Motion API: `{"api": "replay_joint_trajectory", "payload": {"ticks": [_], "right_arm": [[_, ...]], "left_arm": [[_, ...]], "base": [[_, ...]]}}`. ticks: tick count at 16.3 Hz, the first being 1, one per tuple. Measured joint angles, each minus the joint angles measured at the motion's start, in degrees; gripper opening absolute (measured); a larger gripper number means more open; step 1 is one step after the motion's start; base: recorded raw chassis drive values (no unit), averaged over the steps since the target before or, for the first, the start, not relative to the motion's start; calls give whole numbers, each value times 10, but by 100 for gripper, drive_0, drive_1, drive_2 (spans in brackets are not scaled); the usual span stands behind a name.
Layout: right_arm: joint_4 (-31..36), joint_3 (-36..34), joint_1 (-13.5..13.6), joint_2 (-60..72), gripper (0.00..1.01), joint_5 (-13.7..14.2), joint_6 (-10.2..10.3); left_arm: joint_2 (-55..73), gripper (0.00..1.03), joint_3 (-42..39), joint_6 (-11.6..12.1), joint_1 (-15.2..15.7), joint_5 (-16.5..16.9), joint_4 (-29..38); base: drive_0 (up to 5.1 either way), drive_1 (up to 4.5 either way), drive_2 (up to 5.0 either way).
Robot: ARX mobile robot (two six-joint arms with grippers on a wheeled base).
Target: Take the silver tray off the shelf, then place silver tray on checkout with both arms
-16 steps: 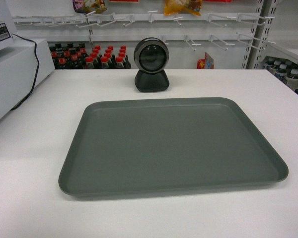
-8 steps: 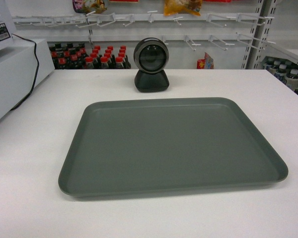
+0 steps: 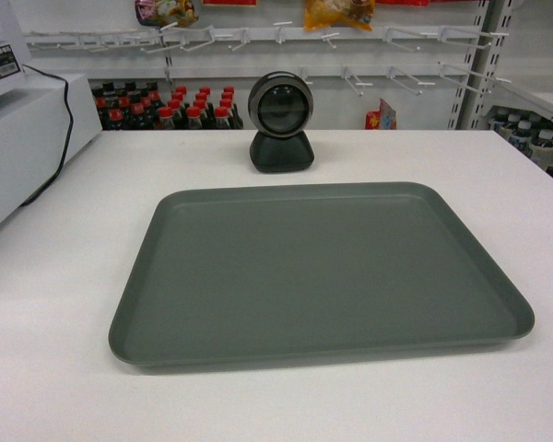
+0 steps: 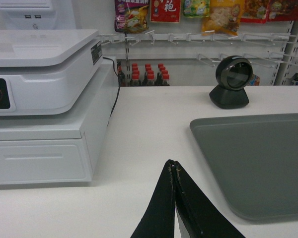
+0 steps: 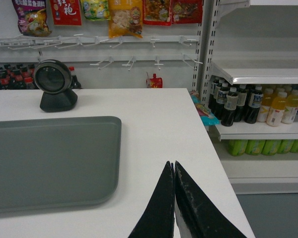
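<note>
Head view: silver tray flat on desk, near side of scanner.
Left gripper: fingers pressed together, empty, left of tray.
Right gripper: fingers together, empty, right of tray.
Handling: likely stiff, light, slippery; grip short-side rims.

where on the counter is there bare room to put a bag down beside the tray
Bare counter lies left of the tray, up to the white register; a strip lies right of it to the counter edge; another along the front. Tightest behind, where the scanner stands close. Both grippers are shut, off the tray.
</note>
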Motion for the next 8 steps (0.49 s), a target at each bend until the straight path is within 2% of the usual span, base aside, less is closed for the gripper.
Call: {"api": "replay_joint_trajectory", "payload": {"ticks": [1,2,3,5,8], "right_arm": [[0,0,0,0,13,0,0],[0,0,0,0,36,0,0],[0,0,0,0,58,0,0],[0,0,0,0,100,0,0],[0,0,0,0,98,0,0]], "left_arm": [[0,9,0,0,0,0,-1],[0,34,0,0,0,0,0],[0,52,0,0,0,0,-1],[0,100,0,0,0,0,0],[0,98,0,1,0,1,-1]], "base": [[0,0,0],[0,0,0],[0,0,0],[0,0,0],[0,0,0]]}}
